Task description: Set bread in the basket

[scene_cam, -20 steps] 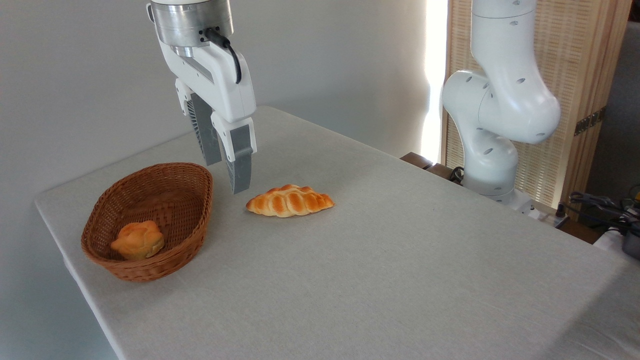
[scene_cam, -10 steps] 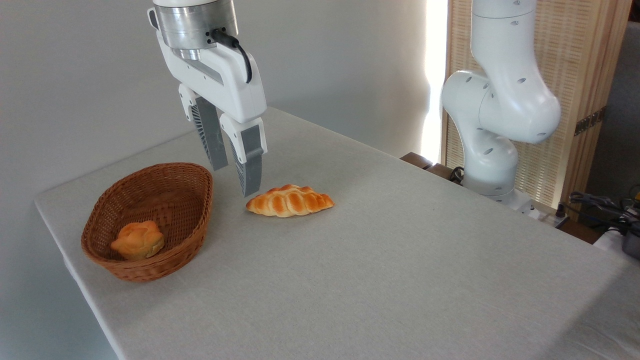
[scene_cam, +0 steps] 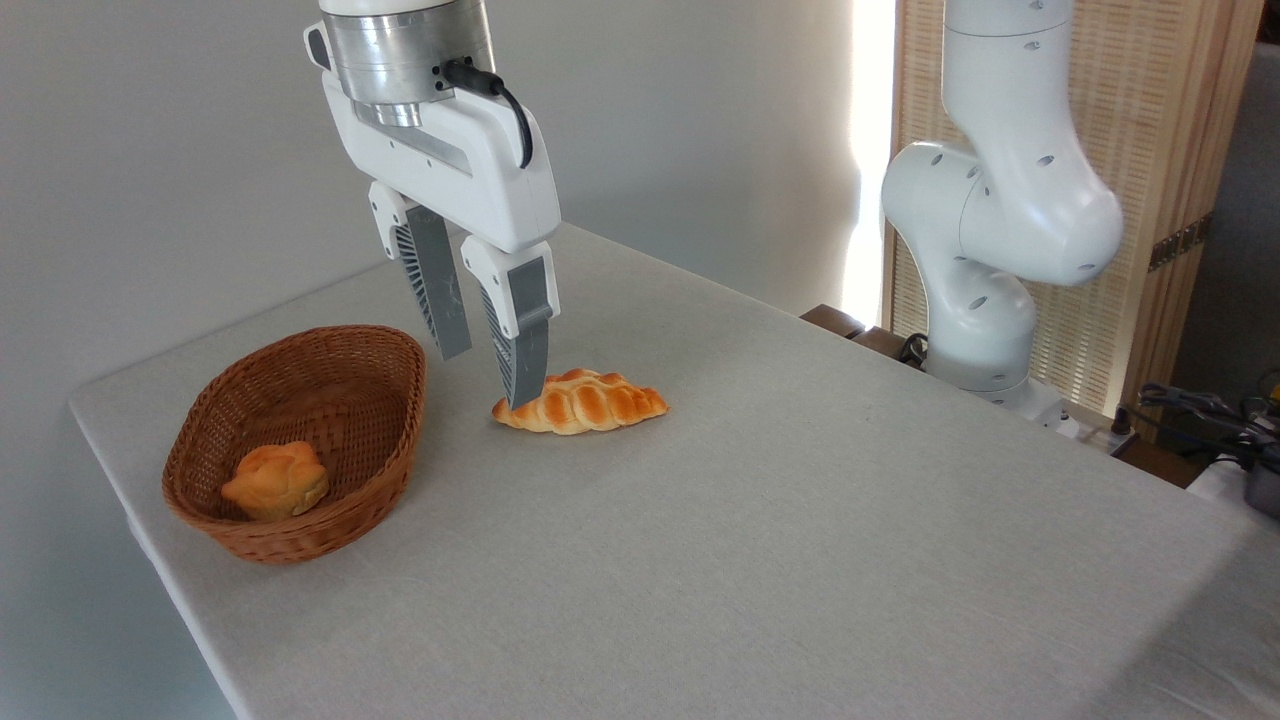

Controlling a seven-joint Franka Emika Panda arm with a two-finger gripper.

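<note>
Camera view from the front shows a grey cloth-covered worktop [scene_cam: 800, 520] with a white robot arm [scene_cam: 1000, 200] standing at its far right edge. An oval, reddish-brown woven wicker basket [scene_cam: 380, 400] sits near the left end of the worktop. The small, round, knotted orange-golden bun [scene_cam: 276, 481] lies inside the basket, at the end closest to the camera, and it rests on the basket floor. A long braided golden loaf with pointed ends [scene_cam: 590, 402] lies flat on the worktop to the right of the basket, apart from it.

The white and grey end effector [scene_cam: 488, 378] hangs in the air to the right of the basket, with nothing in it. Its two grey fingers [scene_cam: 524, 340] point down and stand apart with a gap between them, so it is open. The tip of the nearer finger shows just in front of the left end of the loaf. From this view I cannot tell if it touches the loaf.
</note>
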